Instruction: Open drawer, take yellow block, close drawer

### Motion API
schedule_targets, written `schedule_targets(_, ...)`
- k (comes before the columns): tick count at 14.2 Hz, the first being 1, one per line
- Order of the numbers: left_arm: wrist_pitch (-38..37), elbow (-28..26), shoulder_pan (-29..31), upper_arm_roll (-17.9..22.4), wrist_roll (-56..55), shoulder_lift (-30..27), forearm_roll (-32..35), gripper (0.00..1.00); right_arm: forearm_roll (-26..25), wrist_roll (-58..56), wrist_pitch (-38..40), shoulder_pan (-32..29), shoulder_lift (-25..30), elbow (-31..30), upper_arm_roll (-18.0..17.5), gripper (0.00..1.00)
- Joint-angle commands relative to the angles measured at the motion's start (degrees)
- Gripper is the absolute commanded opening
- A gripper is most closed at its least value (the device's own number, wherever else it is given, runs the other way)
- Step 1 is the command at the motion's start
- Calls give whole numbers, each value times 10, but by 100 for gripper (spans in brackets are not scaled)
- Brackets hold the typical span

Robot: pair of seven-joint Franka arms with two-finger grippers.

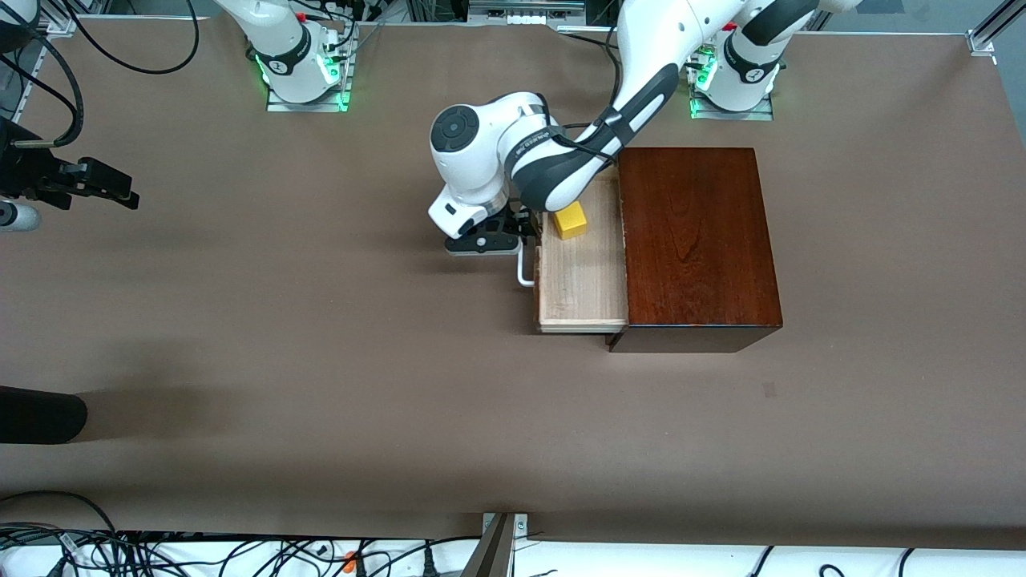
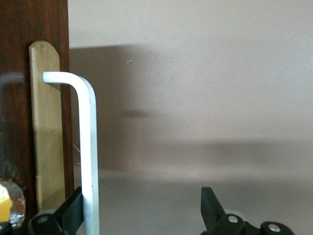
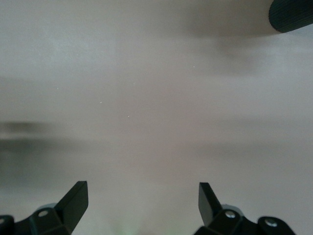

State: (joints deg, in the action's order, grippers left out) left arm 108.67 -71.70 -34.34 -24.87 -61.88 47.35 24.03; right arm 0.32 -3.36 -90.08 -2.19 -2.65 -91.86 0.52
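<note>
The dark wooden box point(image 1: 697, 240) stands toward the left arm's end of the table. Its drawer point(image 1: 581, 280) of pale wood is pulled out toward the right arm's end. The yellow block point(image 1: 571, 220) lies inside, at the end farther from the front camera, partly under the left arm. My left gripper point(image 1: 509, 240) point(image 2: 142, 205) is open at the white bar handle point(image 1: 525, 272) point(image 2: 88, 147). The bar runs just inside one finger point(image 2: 73, 208); the other finger stands well clear. My right gripper point(image 1: 112, 188) point(image 3: 142, 188) waits open over bare table at the right arm's end.
A dark rounded object point(image 1: 40, 415) point(image 3: 291, 14) lies on the table near the front camera at the right arm's end. Cables run along the table's near edge point(image 1: 240, 553). The brown tabletop point(image 1: 321, 336) is bare between the drawer and the right gripper.
</note>
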Motion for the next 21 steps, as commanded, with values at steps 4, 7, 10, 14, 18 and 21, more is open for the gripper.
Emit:
schedule_targets(4, 3, 66, -22, -7, -16, 28, -12, 100, 12, -5, 12, -7, -7, 15, -3, 100)
schedule_targets(7, -42, 67, 0, -13, -10, 0, -18, 100, 12, -7, 12, -7, -7, 15, -4, 100)
schedule_targets(10, -59, 47, 35, -11, 23, -72, -65, 100, 12, -6, 12, -7, -7, 15, -4, 100)
schedule_targets(14, -102, -21, 112, -11, 82, -178, -119, 100, 13, -7, 13, -4, -10, 16, -6, 100)
schedule_targets(18, -123, -90, 191, -11, 167, -271, -156, 100, 20, 5, 36, 52, -27, 16, -11, 100)
schedule_targets(21, -127, -116, 251, -11, 235, -310, -188, 100, 45, 97, 4, 98, -63, 18, -11, 100)
